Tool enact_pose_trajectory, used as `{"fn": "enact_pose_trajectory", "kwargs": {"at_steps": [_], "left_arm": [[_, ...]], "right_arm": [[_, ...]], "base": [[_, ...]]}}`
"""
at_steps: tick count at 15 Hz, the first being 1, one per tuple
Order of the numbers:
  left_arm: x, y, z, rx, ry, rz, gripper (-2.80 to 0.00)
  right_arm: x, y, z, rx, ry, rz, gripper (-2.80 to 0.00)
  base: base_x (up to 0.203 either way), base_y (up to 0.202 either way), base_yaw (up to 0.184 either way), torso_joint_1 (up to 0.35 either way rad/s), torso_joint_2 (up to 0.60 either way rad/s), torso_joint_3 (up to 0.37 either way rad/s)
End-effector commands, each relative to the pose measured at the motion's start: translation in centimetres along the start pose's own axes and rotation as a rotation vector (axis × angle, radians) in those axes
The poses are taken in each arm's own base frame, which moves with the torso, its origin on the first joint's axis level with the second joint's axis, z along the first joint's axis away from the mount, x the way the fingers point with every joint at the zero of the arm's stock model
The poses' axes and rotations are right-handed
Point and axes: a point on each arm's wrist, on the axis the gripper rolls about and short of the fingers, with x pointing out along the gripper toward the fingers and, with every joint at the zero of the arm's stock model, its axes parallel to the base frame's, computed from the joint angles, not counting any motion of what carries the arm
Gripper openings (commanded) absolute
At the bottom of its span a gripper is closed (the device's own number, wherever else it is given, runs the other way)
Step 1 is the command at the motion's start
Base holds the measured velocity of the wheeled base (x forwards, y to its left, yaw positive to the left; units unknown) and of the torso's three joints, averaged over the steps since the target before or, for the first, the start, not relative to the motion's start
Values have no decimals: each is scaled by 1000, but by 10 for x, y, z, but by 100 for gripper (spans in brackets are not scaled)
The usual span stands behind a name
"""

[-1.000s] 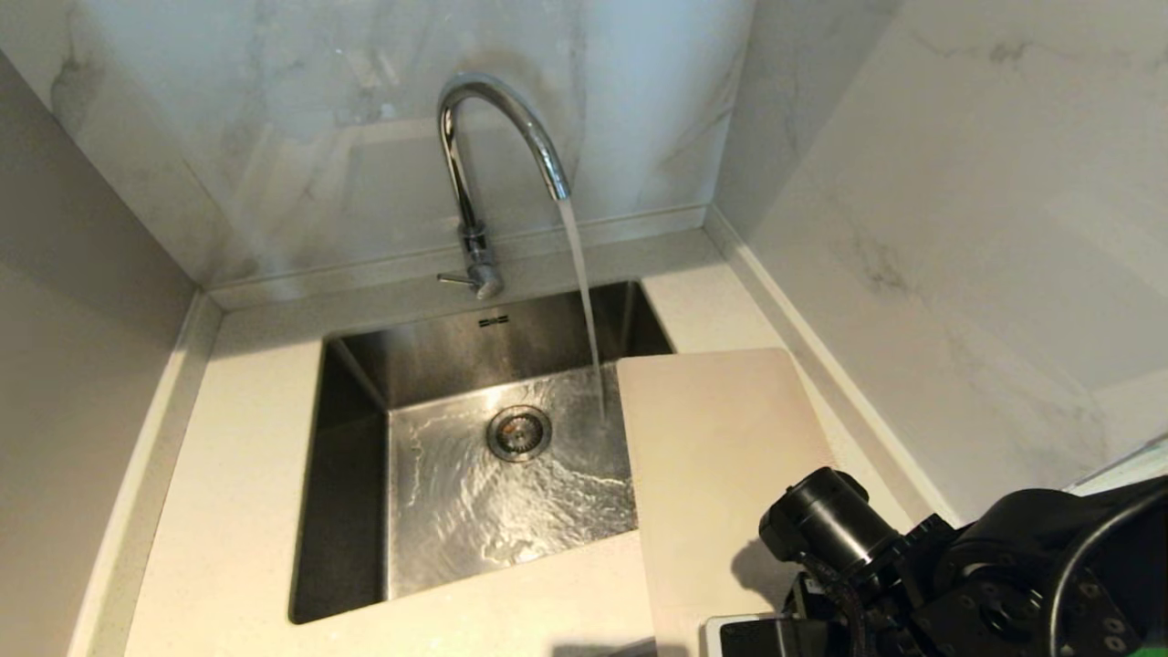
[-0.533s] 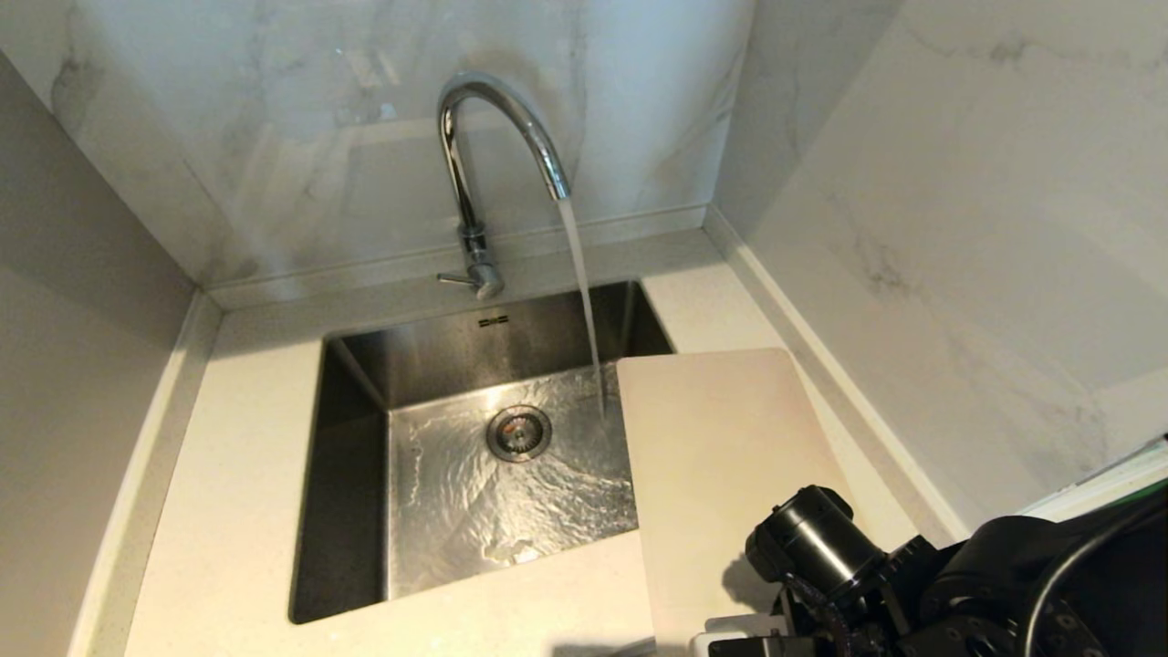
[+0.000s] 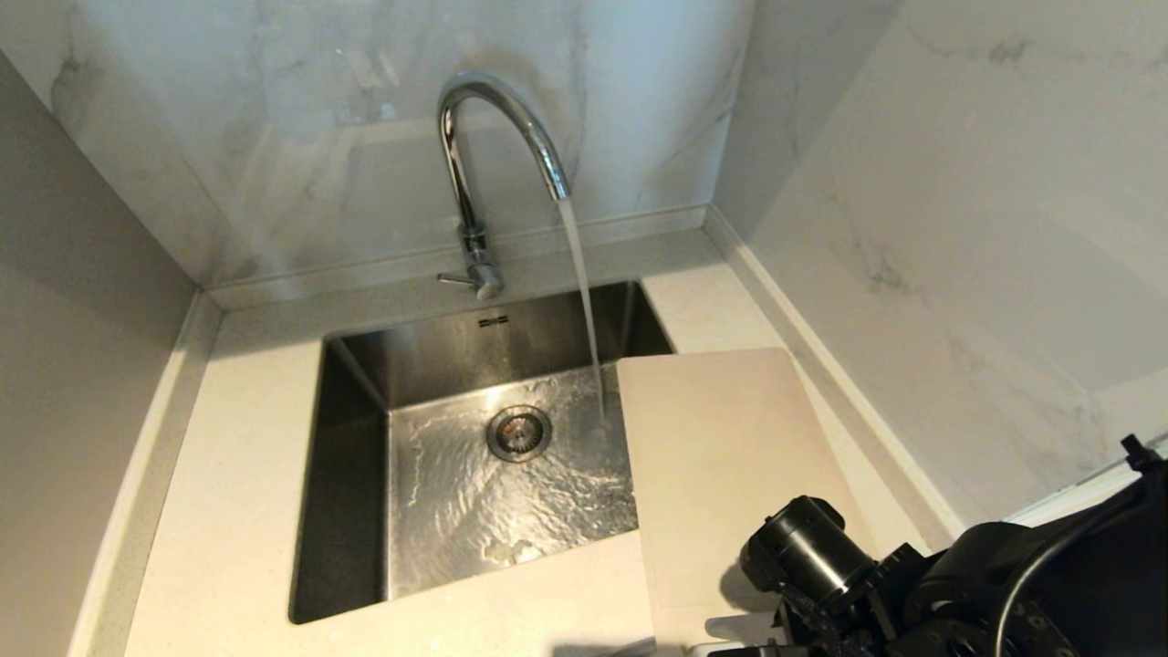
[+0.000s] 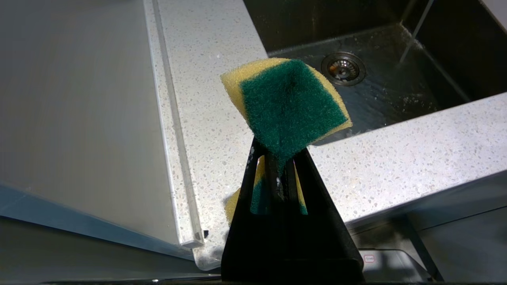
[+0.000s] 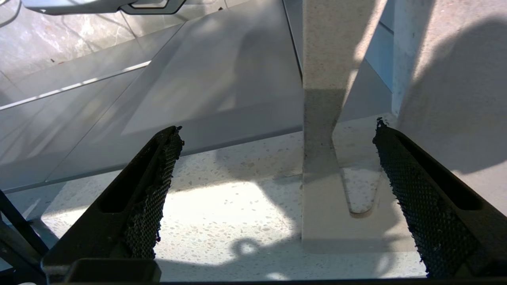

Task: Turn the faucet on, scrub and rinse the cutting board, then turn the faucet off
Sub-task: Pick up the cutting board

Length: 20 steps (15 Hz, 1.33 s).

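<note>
This is looking like a home kitchen, seen at its sink corner. A square stainless steel sink (image 3: 365, 474) is sitting sunk into a pale speckled stone countertop (image 3: 237, 511), with a round strainer drain (image 3: 518, 432) lying in the middle of its floor. Behind the sink a chrome gooseneck faucet (image 3: 474, 164) is running water into the basin. White marble-look wall panels (image 3: 301, 137) are rising behind the sink and along its right side. A beige cutting board (image 3: 721, 456) is lying over the sink's right edge, and a green-and-yellow sponge (image 4: 287, 107) is showing before the sink.
</note>
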Motion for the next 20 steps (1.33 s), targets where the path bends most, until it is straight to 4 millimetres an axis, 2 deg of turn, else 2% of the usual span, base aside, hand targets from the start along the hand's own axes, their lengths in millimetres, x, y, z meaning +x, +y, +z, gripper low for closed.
{"fn": "enact_pose_trajectory", "kwargs": {"at_steps": [1,3,12,20], "left_arm": [[0,0,-1,-1,2,1,-280],[0,0,-1,-1,2,1,-280],[0,0,-1,-1,2,1,-280],[0,0,-1,-1,4,0,-280]], "right_arm": [[5,1,1,-8,6,8,0],[12,1,2,-7,4,4,0],[20,1,3,-9,13,18,0],[41,4,5,-10,20,28,0]], "base": [[0,0,0,0,0,0],[0,0,0,0,0,0],[0,0,0,0,0,0],[0,0,0,0,0,0]]}}
